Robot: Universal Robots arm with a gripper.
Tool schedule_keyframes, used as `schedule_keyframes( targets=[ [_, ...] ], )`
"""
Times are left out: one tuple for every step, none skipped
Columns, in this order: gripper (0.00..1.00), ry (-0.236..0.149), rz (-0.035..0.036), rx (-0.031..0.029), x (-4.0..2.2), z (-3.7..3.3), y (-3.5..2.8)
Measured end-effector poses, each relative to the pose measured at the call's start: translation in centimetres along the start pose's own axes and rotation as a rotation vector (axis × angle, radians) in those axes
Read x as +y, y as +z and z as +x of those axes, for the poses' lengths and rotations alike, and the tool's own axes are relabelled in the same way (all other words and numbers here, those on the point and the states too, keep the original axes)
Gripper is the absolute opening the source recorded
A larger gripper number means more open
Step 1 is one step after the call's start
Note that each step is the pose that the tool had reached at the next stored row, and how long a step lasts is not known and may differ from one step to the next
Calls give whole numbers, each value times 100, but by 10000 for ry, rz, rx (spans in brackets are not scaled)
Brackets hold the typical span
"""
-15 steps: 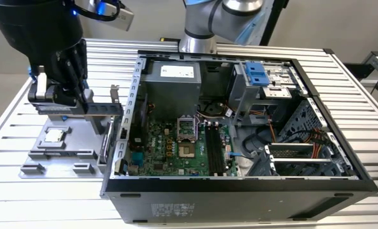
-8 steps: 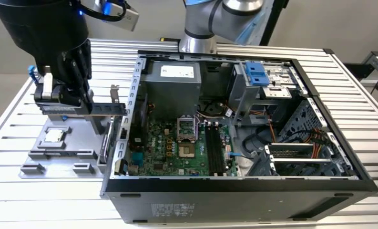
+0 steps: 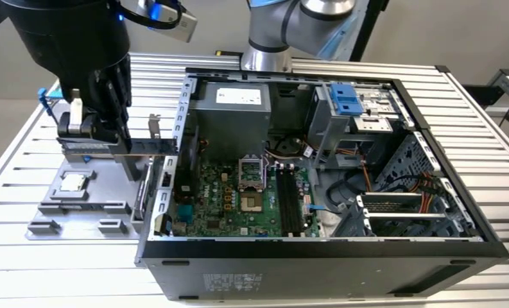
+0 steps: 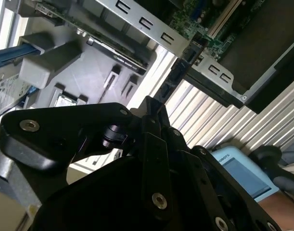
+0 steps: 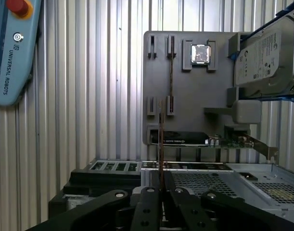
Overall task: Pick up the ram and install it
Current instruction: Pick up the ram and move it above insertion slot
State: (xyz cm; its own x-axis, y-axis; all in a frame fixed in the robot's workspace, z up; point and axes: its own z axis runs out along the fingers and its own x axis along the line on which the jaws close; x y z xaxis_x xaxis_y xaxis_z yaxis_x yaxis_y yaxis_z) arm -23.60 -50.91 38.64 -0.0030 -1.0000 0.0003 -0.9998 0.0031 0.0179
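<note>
The thin, dark, long ram stick [image 5: 161, 144] stands edge-on between my fingertips. My black gripper [image 5: 161, 185] is clamped on its flat faces, I judge to keep it straight for a slot. Beyond my fingertips lies the grey plastic parts tray [image 5: 185, 96], and the open black computer case [image 3: 323, 250] sits just beside me.

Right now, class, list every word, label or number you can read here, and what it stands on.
Blue pendant: a maker's name, left unquoted.
Hard drive label: too small to read.
Power supply sticker: blurred.
Computer case sticker: blurred.
Ram, edge-on in the gripper: no print visible.
</note>
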Motion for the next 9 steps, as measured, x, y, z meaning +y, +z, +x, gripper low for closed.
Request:
schedule_keyframes(
  targets=[
    [0, 0, 0, -1, -11, 0, 0],
    [0, 0, 0, -1, -22, 0, 0],
    [0, 0, 0, -1, -32, 0, 0],
    [0, -1, -1, -1, -43, 0, -1],
    [0, 0, -1, -1, -53, 0, -1],
    [0, -1, -1, 0, -64, 0, -1],
    [0, 0, -1, -1, -73, 0, -1],
    [0, 0, -2, 0, -84, 0, -2],
    [0, 0, -2, 0, -94, 0, -2]
  ],
)
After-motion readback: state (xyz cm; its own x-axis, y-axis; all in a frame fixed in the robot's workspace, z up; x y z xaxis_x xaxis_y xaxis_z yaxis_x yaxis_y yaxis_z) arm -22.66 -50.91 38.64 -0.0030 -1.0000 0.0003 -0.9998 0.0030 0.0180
